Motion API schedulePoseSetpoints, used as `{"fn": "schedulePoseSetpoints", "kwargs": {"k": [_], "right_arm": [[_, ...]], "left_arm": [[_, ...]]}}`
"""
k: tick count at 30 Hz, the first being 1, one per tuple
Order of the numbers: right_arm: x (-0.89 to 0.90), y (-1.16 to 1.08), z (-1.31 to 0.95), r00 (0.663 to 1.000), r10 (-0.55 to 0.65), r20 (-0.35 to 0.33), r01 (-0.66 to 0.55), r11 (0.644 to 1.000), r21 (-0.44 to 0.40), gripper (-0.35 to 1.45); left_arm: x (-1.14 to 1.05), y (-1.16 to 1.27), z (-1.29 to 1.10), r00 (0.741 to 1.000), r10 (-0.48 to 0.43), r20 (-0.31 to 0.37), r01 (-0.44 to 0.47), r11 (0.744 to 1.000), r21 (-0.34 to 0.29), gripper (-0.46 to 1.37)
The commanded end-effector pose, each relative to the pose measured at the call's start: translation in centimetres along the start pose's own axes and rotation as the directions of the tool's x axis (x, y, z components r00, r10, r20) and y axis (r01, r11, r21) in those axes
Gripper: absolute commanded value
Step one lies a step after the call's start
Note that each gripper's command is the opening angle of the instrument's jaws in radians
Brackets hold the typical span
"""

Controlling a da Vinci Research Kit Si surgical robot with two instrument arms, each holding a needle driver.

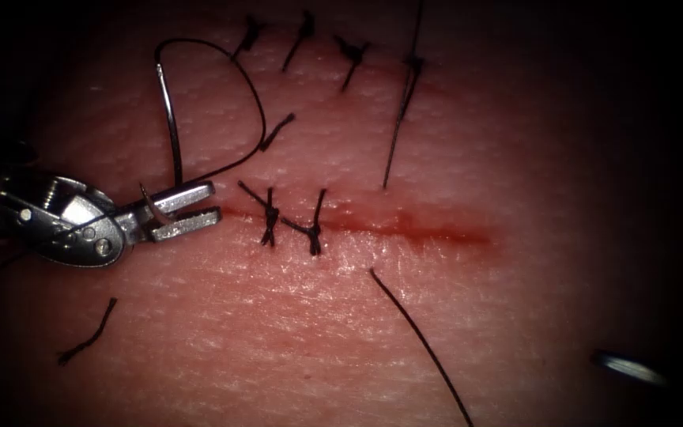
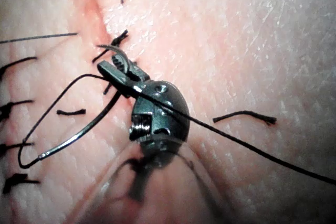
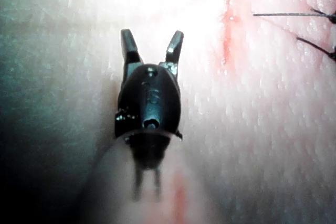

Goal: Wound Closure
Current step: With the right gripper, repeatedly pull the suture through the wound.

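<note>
At the left end of the cut [image 1: 405, 228], the left tool [image 1: 191, 212] grips the curved needle [image 1: 169, 126] near its pointed end, its jaws clenched on it; the short tip pokes out beside the jaws and the long body arcs up over the tissue [image 1: 515, 316], free of it. Thread [image 1: 231, 79] trails from the needle's tail in a loop. Two knotted stitches [image 1: 290, 225] cross the cut's left portion; red fluid [image 1: 444, 233] lines the unclosed stretch to their right. The right tool [image 3: 152, 45] hovers above bare tissue with its jaws parted, holding nothing.
</note>
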Motion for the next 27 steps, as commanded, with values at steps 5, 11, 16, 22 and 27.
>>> {"fn": "schedulePoseSetpoints", "kwargs": {"k": [5,11,16,22,27], "right_arm": [[-0.20,0.21,0.53,1.000,-0.022,-0.016,0.022,1.000,0.011,1.40],[-0.41,0.31,1.05,0.999,-0.048,-0.009,0.048,0.998,0.028,1.40],[-0.50,0.30,1.40,0.997,-0.071,-0.013,0.071,0.996,0.054,1.35],[-0.56,0.18,1.76,0.995,-0.100,-0.006,0.100,0.990,0.096,1.28],[-0.60,0.14,1.86,0.992,-0.122,-0.015,0.123,0.984,0.132,1.07]], "left_arm": [[0.00,0.00,-0.01,1.000,0.000,0.002,0.000,1.000,-0.008,-0.35],[-0.01,-0.01,-0.04,1.000,0.000,0.001,0.000,1.000,-0.010,-0.35],[-0.01,-0.01,-0.02,1.000,0.000,0.002,0.000,1.000,-0.009,-0.35],[-0.01,-0.01,-0.02,1.000,0.000,0.001,0.000,1.000,-0.009,-0.35],[-0.01,-0.01,-0.03,1.000,0.000,0.001,0.000,1.000,-0.010,-0.35]]}}
